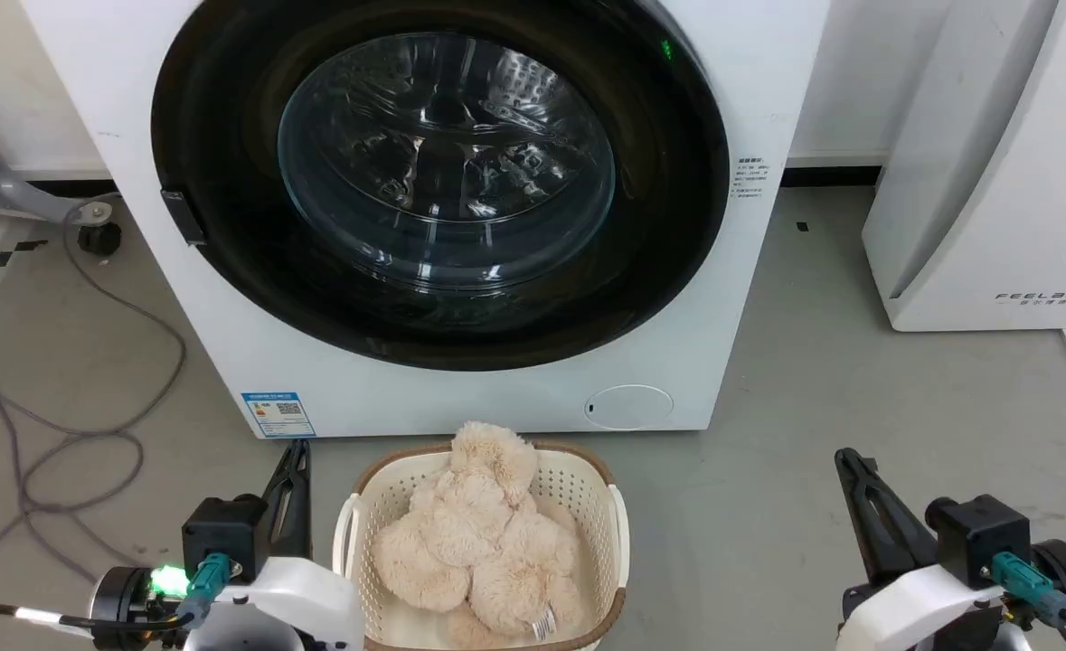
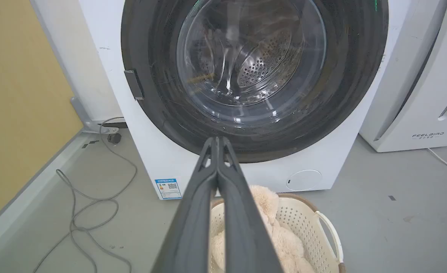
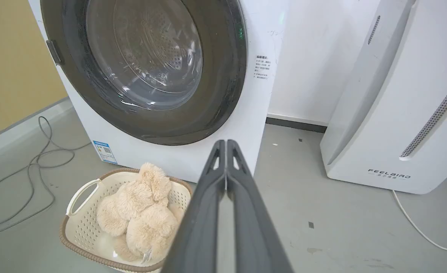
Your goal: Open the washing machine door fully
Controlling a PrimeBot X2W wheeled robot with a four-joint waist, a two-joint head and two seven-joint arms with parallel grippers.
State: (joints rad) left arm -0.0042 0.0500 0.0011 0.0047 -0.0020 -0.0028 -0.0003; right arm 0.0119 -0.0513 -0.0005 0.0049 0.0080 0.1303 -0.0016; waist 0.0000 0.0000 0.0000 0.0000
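Observation:
The washing machine (image 1: 749, 108) is a big white box straight ahead. Its round glossy black door (image 1: 668, 235) lies flush against the front, with the clear glass bowl (image 1: 447, 163) in its centre and the steel drum visible behind the glass. A small dark handle tab (image 1: 182, 217) sits on the door's left edge. My left gripper (image 1: 297, 449) is shut at the lower left, low over the floor and short of the machine. My right gripper (image 1: 844, 457) is shut at the lower right, also apart from the door. Both hold nothing.
A cream basket (image 1: 618, 533) with a beige plush toy (image 1: 483, 533) stands on the floor between my arms, just before the machine. A white FEELBIRD appliance (image 1: 994, 181) stands at the right. Grey cables (image 1: 89, 434) loop on the floor at the left, beside a yellow panel (image 2: 18, 94).

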